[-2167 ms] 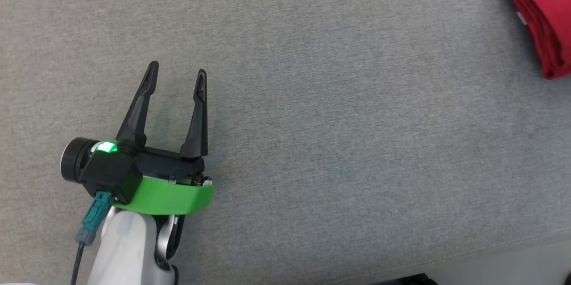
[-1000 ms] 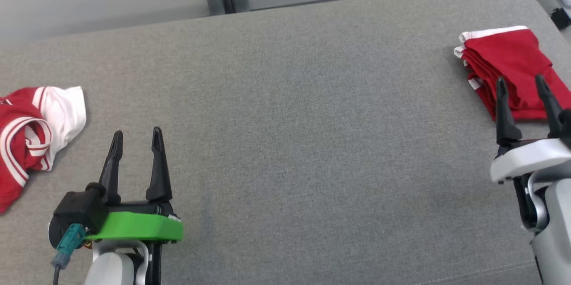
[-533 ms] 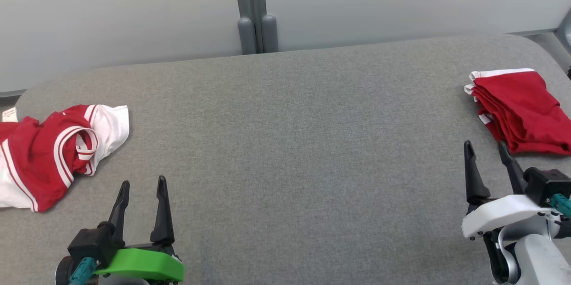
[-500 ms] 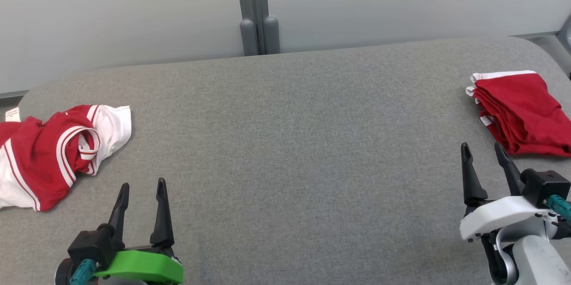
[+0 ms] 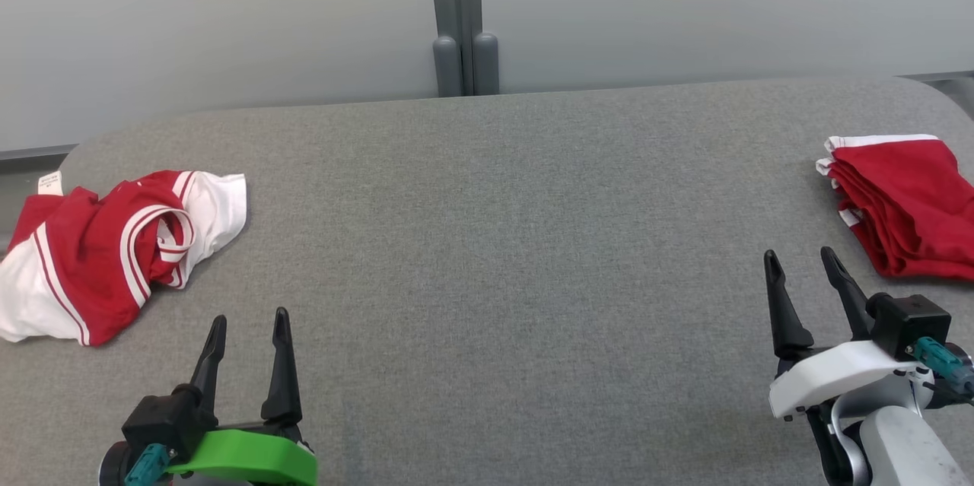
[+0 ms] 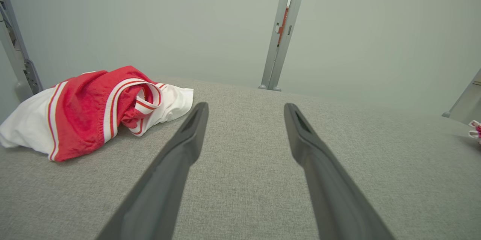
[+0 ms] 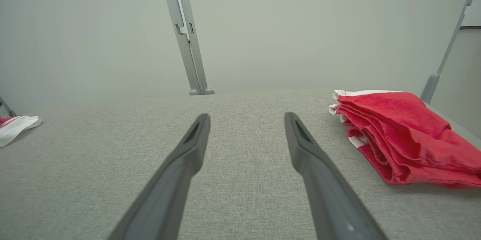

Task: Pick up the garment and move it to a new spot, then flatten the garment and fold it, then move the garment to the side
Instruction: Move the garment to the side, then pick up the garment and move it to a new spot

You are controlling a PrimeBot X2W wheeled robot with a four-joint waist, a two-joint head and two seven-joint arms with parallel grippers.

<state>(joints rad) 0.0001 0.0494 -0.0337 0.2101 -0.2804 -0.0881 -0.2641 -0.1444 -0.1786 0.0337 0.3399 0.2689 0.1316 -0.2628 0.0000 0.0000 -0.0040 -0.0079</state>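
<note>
1. Head view: a grey padded table (image 5: 487, 243) stands in front of a pale wall (image 5: 228, 14) that has a grey post (image 5: 464, 14) in the middle.
   - The crumpled garment (image 5: 106, 258), red with white parts and white stripes, lies in a loose heap at the far left of the table, close to its rounded corner.
   - The folded garment (image 5: 909, 204), red with a white hem, lies flat in a neat stack at the far right edge.
   - The left gripper (image 5: 250, 316), with a green collar, is at the lower left. Its two dark fingers are spread apart and nothing is between them. It is near the crumpled garment but does not touch it.
   - The right gripper (image 5: 800, 252), with a white collar, is at the lower right. Its fingers are also spread and empty, just beside the near corner of the folded garment, with a gap of bare cloth between.
2. Left wrist view: the left gripper (image 6: 246, 105) is released, and only grey table (image 6: 240, 180) shows between its fingers.
   - The crumpled garment (image 6: 86, 116) lies to the left of the left finger, apart from it.
   - A small part of the folded garment (image 6: 475, 129) is seen at the far right edge.
3. Right wrist view: the right gripper (image 7: 247, 115) is released and holds nothing.
   - The folded garment (image 7: 402, 135) lies to the right of the right finger, not touching it.
   - A white corner of the crumpled garment (image 7: 17, 125) is seen at the far left.
</note>
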